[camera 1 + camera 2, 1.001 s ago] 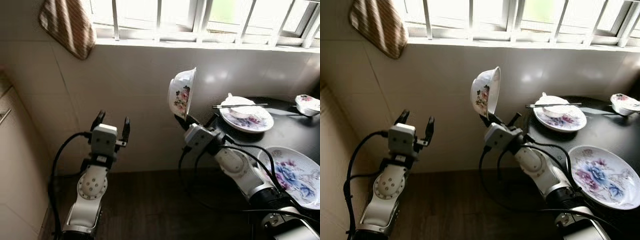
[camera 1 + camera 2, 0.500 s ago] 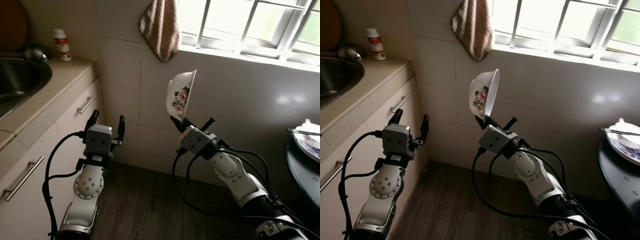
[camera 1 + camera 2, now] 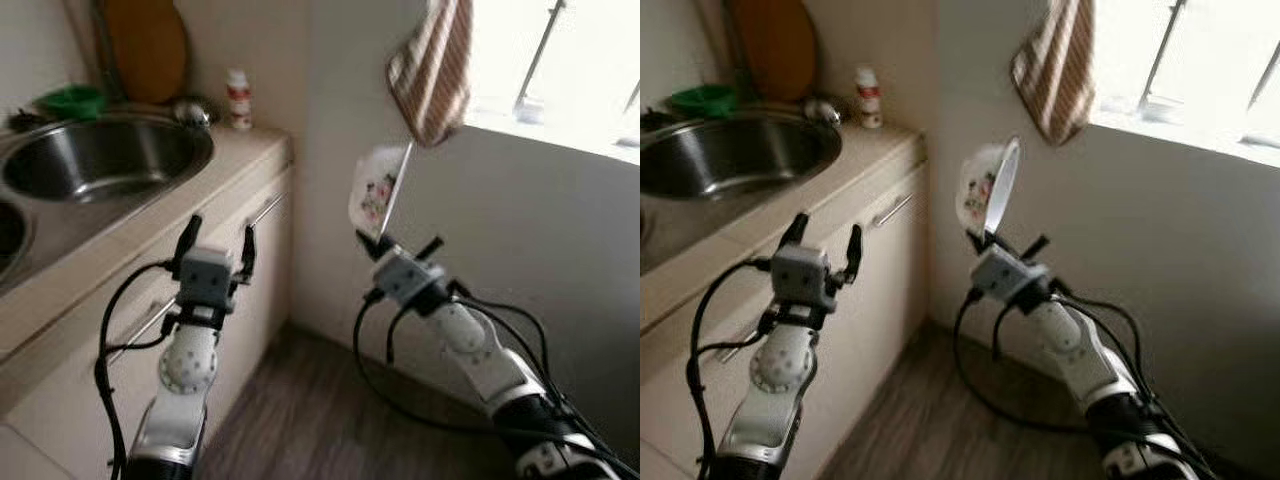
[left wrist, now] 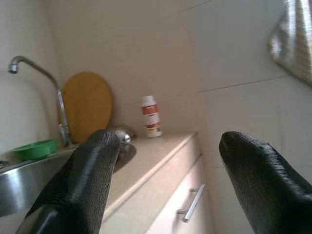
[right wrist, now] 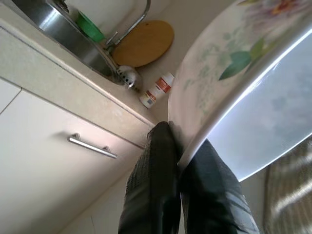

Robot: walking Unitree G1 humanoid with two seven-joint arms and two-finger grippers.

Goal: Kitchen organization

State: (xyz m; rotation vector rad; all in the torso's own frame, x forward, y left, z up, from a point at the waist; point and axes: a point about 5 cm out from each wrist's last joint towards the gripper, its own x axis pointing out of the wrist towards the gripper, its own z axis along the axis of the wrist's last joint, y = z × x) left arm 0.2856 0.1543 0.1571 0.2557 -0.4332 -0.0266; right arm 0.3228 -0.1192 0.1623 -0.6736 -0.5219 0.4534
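Note:
A white bowl (image 3: 378,189) with a flower pattern stands on edge in the air, its rim pinched by my right gripper (image 3: 375,236), which is shut on it. The right wrist view shows its fingers (image 5: 156,161) clamped on the bowl's rim (image 5: 214,112). To the left, my left gripper (image 3: 216,238) is raised and open with nothing in it, in front of the cabinet. A steel sink (image 3: 100,160) is set in the beige counter (image 3: 190,200) at the left.
A round wooden board (image 3: 145,45), a green dish (image 3: 72,100), a small white bottle (image 3: 237,98) and a tap (image 4: 34,73) stand around the sink. Below are cabinet doors with bar handles (image 3: 262,210). A striped towel (image 3: 435,65) hangs by the window. Wooden floor lies below.
The camera has swung left: the sink and counter now fill the left side and the dark table is out of view. Both arms have swung left too, the bowl still held.

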